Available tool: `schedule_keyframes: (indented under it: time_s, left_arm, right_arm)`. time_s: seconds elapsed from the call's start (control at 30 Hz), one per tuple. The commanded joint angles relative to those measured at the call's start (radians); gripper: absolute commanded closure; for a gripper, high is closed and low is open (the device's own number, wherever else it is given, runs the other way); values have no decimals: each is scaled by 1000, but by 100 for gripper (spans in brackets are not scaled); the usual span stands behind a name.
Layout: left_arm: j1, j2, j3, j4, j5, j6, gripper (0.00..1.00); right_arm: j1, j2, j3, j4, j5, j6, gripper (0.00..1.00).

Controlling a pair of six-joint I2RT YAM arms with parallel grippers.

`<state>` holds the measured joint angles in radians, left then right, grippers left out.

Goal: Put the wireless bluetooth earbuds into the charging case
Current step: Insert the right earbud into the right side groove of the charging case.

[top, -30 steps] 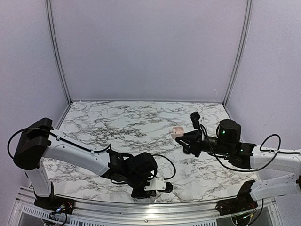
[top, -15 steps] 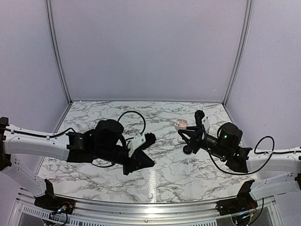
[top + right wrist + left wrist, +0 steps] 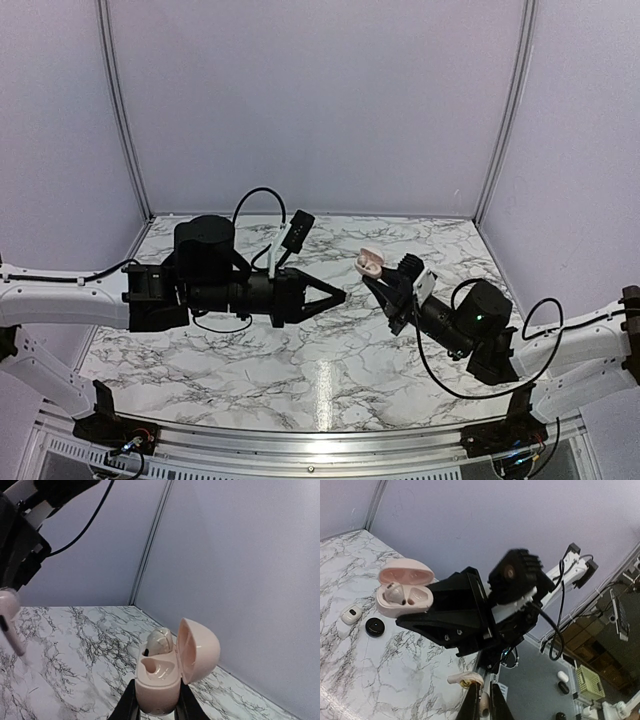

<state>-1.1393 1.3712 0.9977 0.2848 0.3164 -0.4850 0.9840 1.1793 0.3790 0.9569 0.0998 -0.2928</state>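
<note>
My right gripper (image 3: 156, 701) is shut on the charging case (image 3: 156, 680), a pale pinkish pebble held up off the marble with its lid swung open to the right. One pale earbud (image 3: 160, 641) sits in the far socket, and the near socket (image 3: 156, 666) is empty. From above, the charging case (image 3: 370, 262) hangs just right of my left gripper (image 3: 338, 294). In the left wrist view my left gripper (image 3: 485, 684) is shut on a second pale earbud (image 3: 467, 679), whose head sticks out to the left of the fingers. There the open case (image 3: 402, 594) shows at the upper left.
A black round puck (image 3: 375, 626) and a white squarish piece with a dark spot (image 3: 351, 614) lie on the marble table (image 3: 250, 350) below the held case. Grey walls and metal posts close the back and sides.
My left arm has swung up from the table's front edge and reached right towards the case. My right gripper has lifted the case and carried it a little left.
</note>
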Motion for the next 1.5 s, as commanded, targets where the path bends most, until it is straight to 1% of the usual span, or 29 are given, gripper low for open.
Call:
schedule_keyframes:
  time_s: [0.0,0.07,0.13,0.23,0.43,0.83,1.1,1.47]
  left_arm:
    - [13,9,23,154,-50,-217,100]
    - [13,11,3,228,-76,-262,100]
    - [13,10,-7,262,-117,-280,100]
    - [13,17,-16,304,-155,-295,100]
    - [13,57,-16,351,-137,-317,100]
    - [16,101,-20,366,-139,-318,100]
    - [16,90,-34,366,-128,-311,100]
    - [15,55,-36,366,-119,-277,100]
  right_arm:
    - [74,30,-25,170,147,-158,100]
    - [97,57,-27,229,195,-197,100]
    - [114,83,-17,257,221,-221,100]
    - [128,100,4,252,200,-221,100]
    - [134,111,31,245,172,-197,100]
    - [171,94,63,217,146,-192,100]
    - [171,85,58,214,155,-185,100]
    - [171,112,53,219,178,-173,100]
